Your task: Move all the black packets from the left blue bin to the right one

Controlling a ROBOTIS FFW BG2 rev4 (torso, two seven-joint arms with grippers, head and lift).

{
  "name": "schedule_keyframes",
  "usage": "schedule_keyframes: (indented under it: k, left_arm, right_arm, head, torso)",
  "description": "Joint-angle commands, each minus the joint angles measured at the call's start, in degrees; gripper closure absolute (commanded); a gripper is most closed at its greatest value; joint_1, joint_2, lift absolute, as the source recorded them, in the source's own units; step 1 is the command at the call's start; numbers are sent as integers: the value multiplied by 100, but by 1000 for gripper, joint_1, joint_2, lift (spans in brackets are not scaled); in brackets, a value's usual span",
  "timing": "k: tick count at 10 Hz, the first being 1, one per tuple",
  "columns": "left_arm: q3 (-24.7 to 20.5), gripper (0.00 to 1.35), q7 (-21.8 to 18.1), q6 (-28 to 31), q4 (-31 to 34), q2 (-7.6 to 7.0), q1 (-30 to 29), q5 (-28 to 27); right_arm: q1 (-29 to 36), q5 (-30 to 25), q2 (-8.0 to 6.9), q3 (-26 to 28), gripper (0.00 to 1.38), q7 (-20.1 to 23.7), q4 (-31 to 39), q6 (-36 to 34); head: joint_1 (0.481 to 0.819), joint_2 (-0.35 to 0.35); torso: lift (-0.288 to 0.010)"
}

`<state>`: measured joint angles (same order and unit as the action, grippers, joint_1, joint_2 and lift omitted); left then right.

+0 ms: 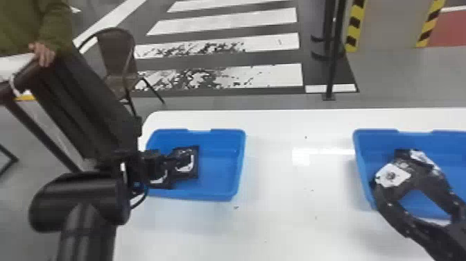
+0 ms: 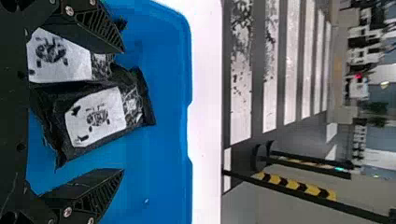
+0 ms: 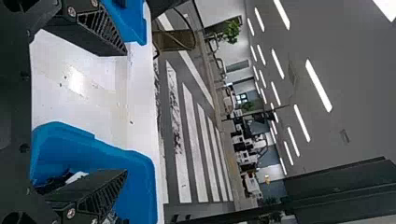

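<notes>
The head view is looking forward and down over the table, taking in the left bin and right bin. Turned sideways, the left wrist view is peering closely across the left bin; the right wrist view is facing outward, reaching the ceiling. All three are sharing the floor stripes.

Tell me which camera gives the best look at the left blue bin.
Head view: it takes in most of the left blue bin, though the left arm hides part of its left side. Left wrist view: close-up of its inside, with black packets. Right wrist view: a piece at the top edge.
</notes>
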<state>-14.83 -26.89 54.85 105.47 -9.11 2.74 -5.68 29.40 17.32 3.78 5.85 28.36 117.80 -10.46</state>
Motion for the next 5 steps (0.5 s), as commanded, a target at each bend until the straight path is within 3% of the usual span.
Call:
schedule_keyframes:
  k: [1, 5]
  left_arm:
    - [581, 139, -9, 491, -429, -214, 387, -26]
    - [741, 140, -62, 1025, -514, -161, 401, -506]
  right_arm:
    - [-16, 39, -9, -36, 130, 3, -31, -22]
    - [-44, 141, -17, -36, 130, 12, -101, -64]
  head:
    - [695, 216]
    - [695, 184]
  torso:
    - [-140]
    - [-140]
